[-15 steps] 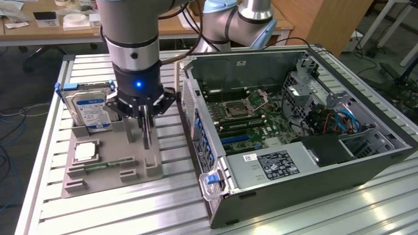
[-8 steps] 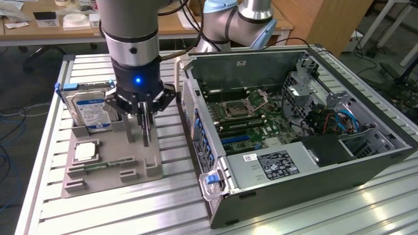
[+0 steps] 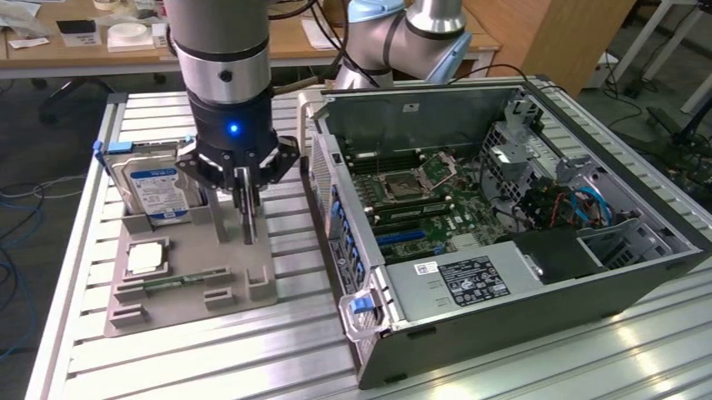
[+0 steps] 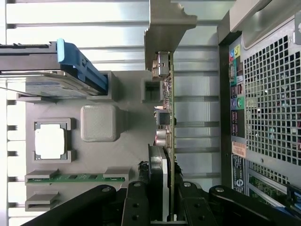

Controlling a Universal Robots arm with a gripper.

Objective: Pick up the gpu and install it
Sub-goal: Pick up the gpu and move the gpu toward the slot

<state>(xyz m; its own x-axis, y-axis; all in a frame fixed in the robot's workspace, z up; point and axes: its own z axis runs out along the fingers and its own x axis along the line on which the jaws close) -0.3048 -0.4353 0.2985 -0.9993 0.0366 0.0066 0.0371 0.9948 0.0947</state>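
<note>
The gpu [image 4: 171, 113] stands on edge as a thin green board, with its silver end bracket [image 4: 164, 23] at the end far from my fingers. My gripper [image 4: 167, 169] is shut on the card's near end, one dark finger on each face. In the exterior view the gripper [image 3: 247, 229] points straight down over the grey parts holder [image 3: 189, 312], on the side of it nearest the open computer case [image 3: 501, 225]. Whether the card still rests on the holder I cannot tell.
On the holder are a hard drive [image 3: 156, 187] with a blue-white label, a processor [image 3: 145, 258] and a memory stick [image 3: 178, 279]. The case lies open on the exterior view's right, motherboard [image 3: 412, 183] showing. Its perforated rear panel [image 4: 268, 103] is close beside the card.
</note>
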